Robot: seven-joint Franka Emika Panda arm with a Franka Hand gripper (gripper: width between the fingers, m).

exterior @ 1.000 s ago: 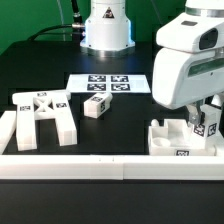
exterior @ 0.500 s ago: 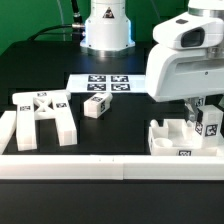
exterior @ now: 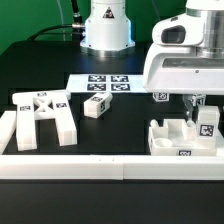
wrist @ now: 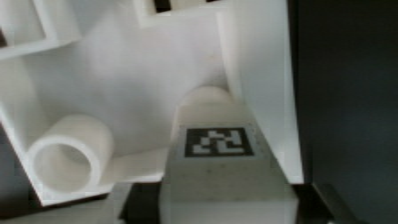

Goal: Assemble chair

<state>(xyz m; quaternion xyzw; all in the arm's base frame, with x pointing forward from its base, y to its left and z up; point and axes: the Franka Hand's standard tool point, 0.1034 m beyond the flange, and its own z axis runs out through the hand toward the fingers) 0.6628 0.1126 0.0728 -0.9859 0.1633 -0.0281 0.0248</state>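
My gripper (exterior: 200,108) hangs at the exterior view's right, shut on a narrow white chair part (exterior: 206,126) with a marker tag. It holds that part upright, standing in a blocky white chair assembly (exterior: 176,140) near the front wall. From the wrist, the held part (wrist: 221,140) runs out from between my dark fingers (wrist: 153,204), my gripper (wrist: 222,205) closed on its sides. Under it lies a white slab (wrist: 125,70) with a round socket (wrist: 64,160). A white leg frame (exterior: 42,114) and a small tagged block (exterior: 97,105) lie at the exterior view's left.
The marker board (exterior: 106,83) lies flat in the middle, in front of the robot base (exterior: 106,30). A low white border wall (exterior: 100,166) runs along the front and up the exterior view's left side. Black table shows between the block and the assembly.
The arm's white wrist housing has turned on the spot and the held part has turned with it, staying in place in the assembly. The loose parts have not moved.
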